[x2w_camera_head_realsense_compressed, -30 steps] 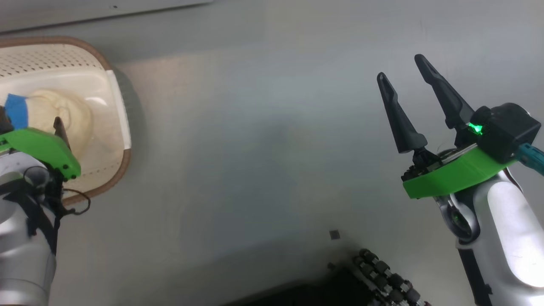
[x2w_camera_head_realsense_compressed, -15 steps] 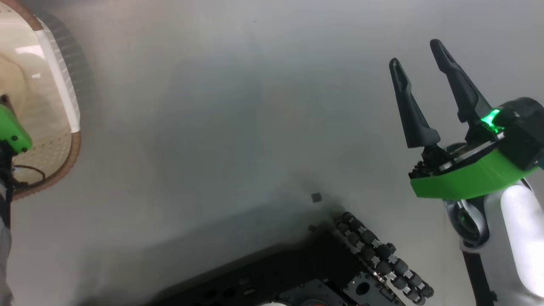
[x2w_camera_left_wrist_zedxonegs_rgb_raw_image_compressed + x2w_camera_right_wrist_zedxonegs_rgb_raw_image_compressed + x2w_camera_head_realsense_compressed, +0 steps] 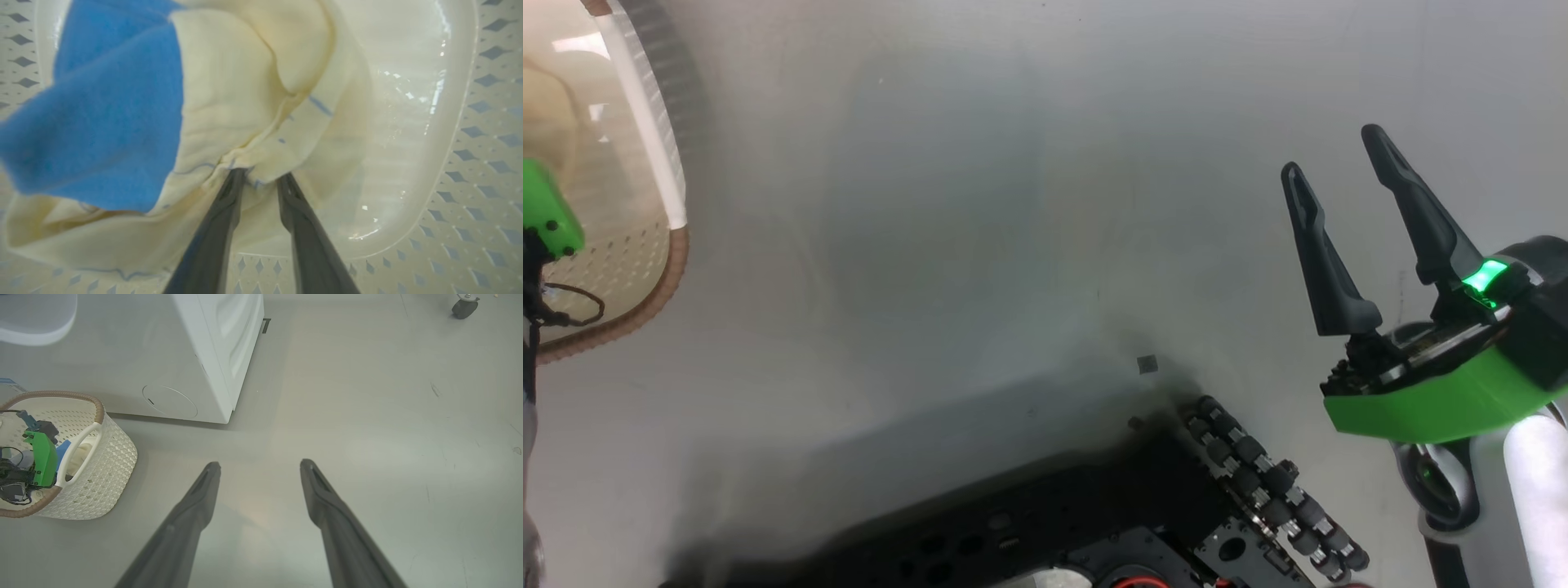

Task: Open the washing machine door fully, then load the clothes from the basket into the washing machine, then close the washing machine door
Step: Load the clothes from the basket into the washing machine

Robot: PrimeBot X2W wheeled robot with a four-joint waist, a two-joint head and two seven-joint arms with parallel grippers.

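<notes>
In the left wrist view my left gripper (image 3: pixel 261 177) is down inside the basket (image 3: pixel 461 122), closing on a bunched fold of the clothes (image 3: pixel 229 94), cream fabric with a blue patch (image 3: pixel 106 106). The fingertips are buried in the cloth. The basket's brown rim (image 3: pixel 662 269) shows at the head view's left edge, beside the left wrist's green mount (image 3: pixel 547 220). My right gripper (image 3: pixel 1331 151) hangs open over bare floor, nothing between its fingers (image 3: pixel 196 514). The basket (image 3: pixel 110 457) stands in front of the washing machine (image 3: pixel 196 355). The washing machine door is partly in view.
My black base (image 3: pixel 1094 523) with its roller wheel (image 3: pixel 1266 482) lies at the bottom of the head view. A small dark square (image 3: pixel 1147 364) lies on the grey floor. A caster wheel (image 3: pixel 465 306) stands far right. Open floor stretches right of the washer.
The head camera has swung, so the basket now sits at the picture's left edge and my base shows. The left gripper's fingers are drawing together on the fabric. The right gripper stays open.
</notes>
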